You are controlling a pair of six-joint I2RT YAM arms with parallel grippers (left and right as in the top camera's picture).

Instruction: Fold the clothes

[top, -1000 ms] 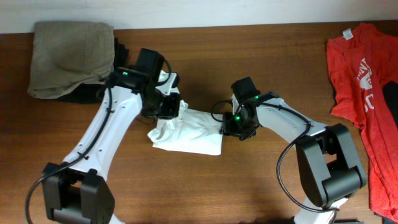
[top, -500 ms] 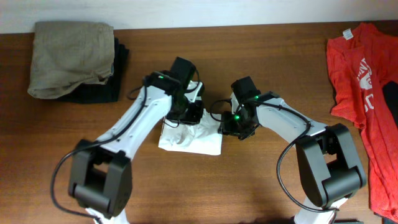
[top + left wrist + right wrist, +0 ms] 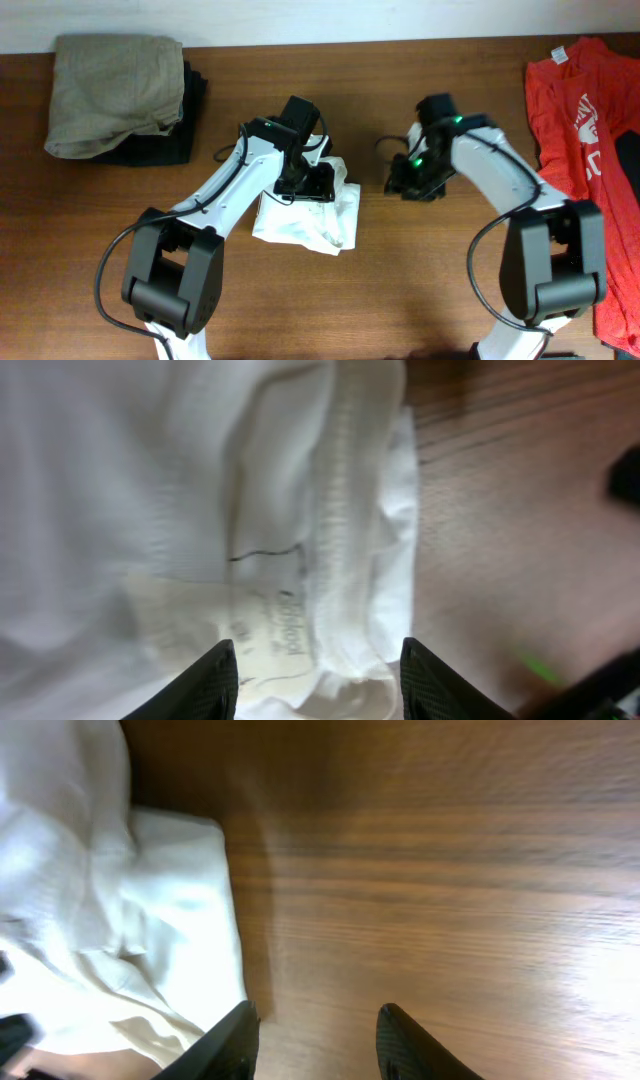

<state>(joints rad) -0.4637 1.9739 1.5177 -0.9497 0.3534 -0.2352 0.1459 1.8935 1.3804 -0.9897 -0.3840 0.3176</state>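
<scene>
The white T-shirt [image 3: 300, 220] lies bunched in a small folded heap at the middle of the table. My left gripper [image 3: 318, 183] hovers over its upper right part, open, with the neck label and collar seam [image 3: 290, 630] between its fingers [image 3: 318, 680]. My right gripper [image 3: 410, 185] is open and empty over bare wood to the right of the shirt. The shirt's right edge [image 3: 150, 920] shows in the right wrist view, left of the open fingers [image 3: 315, 1040].
A khaki garment [image 3: 115, 90] lies on a black one [image 3: 160, 145] at the back left corner. A red T-shirt [image 3: 585, 130] with white print lies along the right edge.
My right gripper has moved away from the shirt's right edge to the right. My left gripper carried cloth from the left over the heap and is now open above it.
</scene>
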